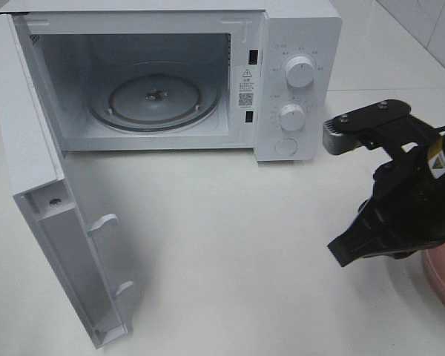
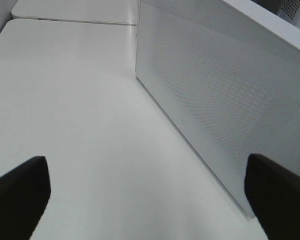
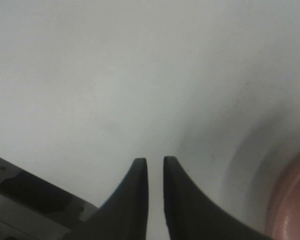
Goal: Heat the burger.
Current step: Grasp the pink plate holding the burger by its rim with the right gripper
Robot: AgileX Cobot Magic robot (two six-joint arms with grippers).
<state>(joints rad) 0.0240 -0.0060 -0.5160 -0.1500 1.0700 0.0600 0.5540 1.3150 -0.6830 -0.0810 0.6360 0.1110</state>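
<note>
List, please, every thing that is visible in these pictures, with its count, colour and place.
microwave: one, white, at the back of the table
door: one, white, swung open at the microwave's left side in the exterior view
glass turntable: one, clear, inside the microwave, nothing on it
knobs: two, white, on the microwave's right panel, one above the other
plate: one, pink, at the table's right edge, mostly cut off
table: one, white, under everything
burger: none in view
left gripper: one, black, over the table near a white dotted panel, jaws wide apart, empty
right gripper: one, black, beside the plate, jaws a narrow gap apart, nothing between them
</note>
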